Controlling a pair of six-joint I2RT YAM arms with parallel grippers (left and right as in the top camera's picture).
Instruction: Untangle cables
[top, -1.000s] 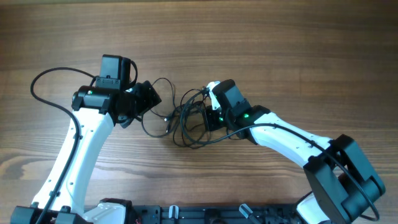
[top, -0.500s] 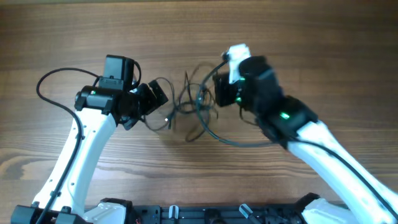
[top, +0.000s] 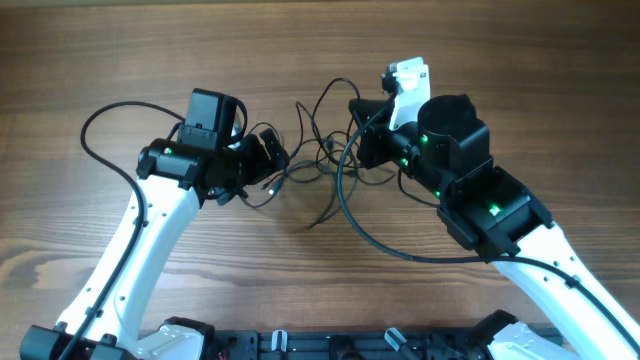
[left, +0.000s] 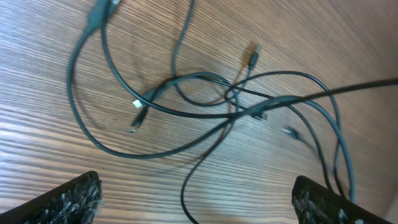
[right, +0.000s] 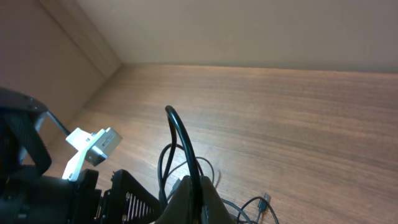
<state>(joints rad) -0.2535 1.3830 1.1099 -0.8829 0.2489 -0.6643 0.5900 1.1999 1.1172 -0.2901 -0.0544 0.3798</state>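
The cables (top: 312, 165) are thin black wires in a loose tangle on the wooden table between my two grippers. In the left wrist view the cables (left: 205, 115) cross in loops, with a silvery plug (left: 138, 107) among them. My left gripper (top: 268, 160) is open just left of the tangle, and its fingers (left: 198, 202) straddle one strand without touching it. My right gripper (top: 362, 140) is raised at the tangle's right side. In the right wrist view it (right: 198, 193) is shut on a black cable (right: 180, 134) that arches up from the jaws.
A thicker black arm cable (top: 100, 130) loops out left of the left arm. Another thick one (top: 350, 215) curves below the right gripper. A black rail (top: 300, 345) runs along the table's front edge. Bare wood lies at the back.
My right arm has risen and swung toward the back right with a cable in its jaws, stretching the tangle. My left gripper has shifted right, closer to the tangle.
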